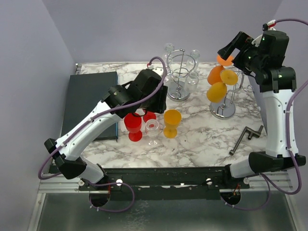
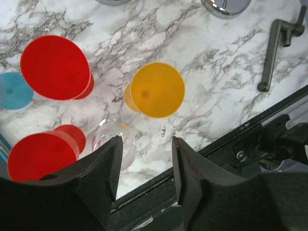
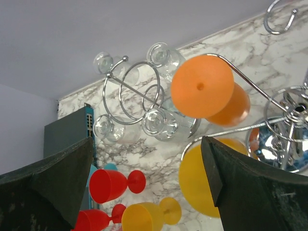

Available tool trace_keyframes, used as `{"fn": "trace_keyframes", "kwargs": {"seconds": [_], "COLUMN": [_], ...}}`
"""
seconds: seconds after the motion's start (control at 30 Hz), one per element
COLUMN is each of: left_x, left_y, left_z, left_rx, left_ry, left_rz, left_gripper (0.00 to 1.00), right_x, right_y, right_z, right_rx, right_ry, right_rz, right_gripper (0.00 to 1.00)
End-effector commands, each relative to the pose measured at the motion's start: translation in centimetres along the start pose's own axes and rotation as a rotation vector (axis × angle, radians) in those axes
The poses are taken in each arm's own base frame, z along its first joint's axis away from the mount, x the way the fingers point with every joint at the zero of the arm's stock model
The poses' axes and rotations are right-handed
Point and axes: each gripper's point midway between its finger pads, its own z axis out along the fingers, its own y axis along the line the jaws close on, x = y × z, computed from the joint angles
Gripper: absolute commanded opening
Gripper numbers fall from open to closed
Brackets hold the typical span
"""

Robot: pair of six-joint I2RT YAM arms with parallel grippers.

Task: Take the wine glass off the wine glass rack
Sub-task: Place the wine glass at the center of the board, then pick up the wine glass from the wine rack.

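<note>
A chrome wine glass rack at the back right carries orange and yellow plastic wine glasses hanging bowl down. My right gripper is open and empty, right beside the top orange glass. In the right wrist view that orange glass hangs on a wire arm just above and between my wide-open fingers, apart from both. My left gripper is open and empty, hovering over glasses on the table. In the left wrist view its fingers stand beside a clear glass.
A second wire rack with clear glasses stands at the back centre. Red, clear and yellow glasses stand on the marble. A blue one shows too. A metal crank lies right; a dark box lies left.
</note>
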Motion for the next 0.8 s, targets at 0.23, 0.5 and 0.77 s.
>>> {"fn": "trace_keyframes", "kwargs": {"seconds": [0.23, 0.5, 0.77], "left_x": [-5.6, -6.2, -5.9], "left_y": [-0.2, 0.4, 1.0], "left_z": [-0.9, -1.3, -1.8], "left_rx": [0.241, 0.302, 0.314], "left_ry": [-0.170, -0.221, -0.238], "left_rz": [-0.086, -0.138, -0.156], "left_gripper": [0.55, 0.57, 0.59], "right_x": [2.8, 6.4, 8.3], "right_y": [-3.2, -3.5, -4.1], "right_z": [-9.2, -10.5, -7.3], "right_rx": [0.146, 0.100, 0.057], "right_ry": [-0.039, -0.046, -0.069], "right_rz": [0.140, 0.355, 0.537], "right_gripper": [0.96, 0.85, 0.75]}}
